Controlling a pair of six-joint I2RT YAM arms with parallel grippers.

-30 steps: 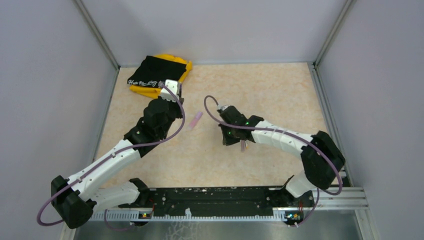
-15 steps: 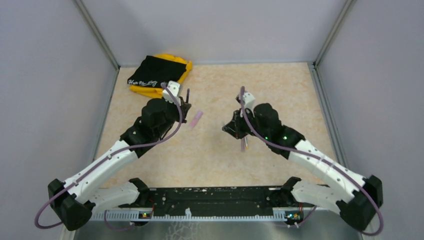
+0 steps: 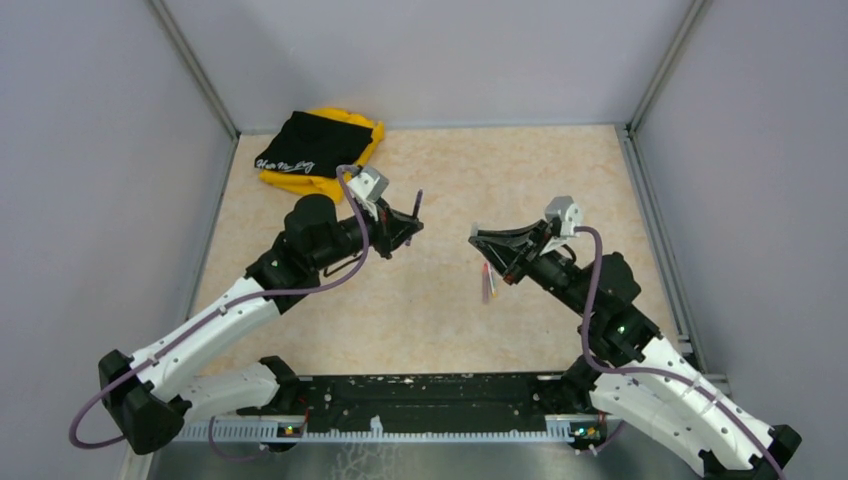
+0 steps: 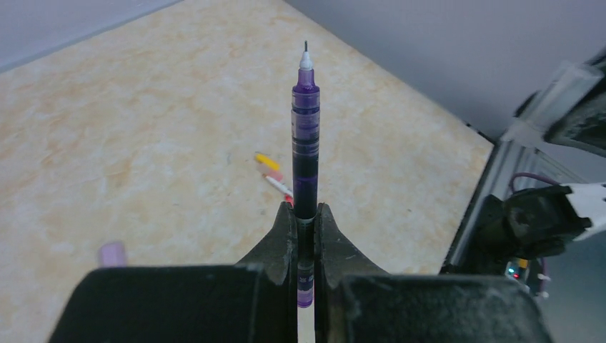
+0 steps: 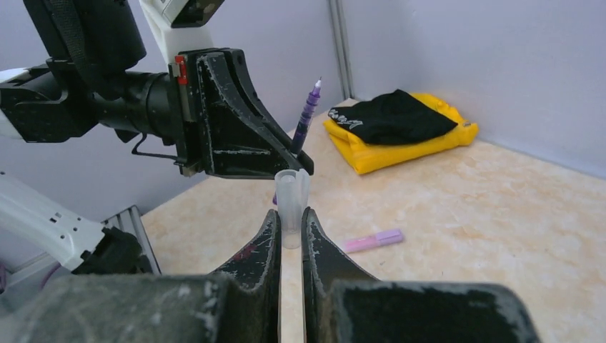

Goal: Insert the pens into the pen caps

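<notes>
While the dark purple pen (image 4: 305,143) stood tip-up, clamped low on its barrel by the left gripper (image 4: 305,212), a pale cap (image 5: 291,204) sat pinched in the right gripper (image 5: 291,214) with its open end down. The two grippers faced each other over the middle of the table (image 3: 560,180), and the pen tip and the cap were near but apart. Two other pens (image 3: 487,287) lay close together on the table under the right gripper, with a yellow cap (image 4: 266,161) just beside them. A pink-lilac piece (image 5: 375,240) lay alone nearer the left arm. Yellow and black cloths (image 3: 320,145) sat folded in the far left corner.
</notes>
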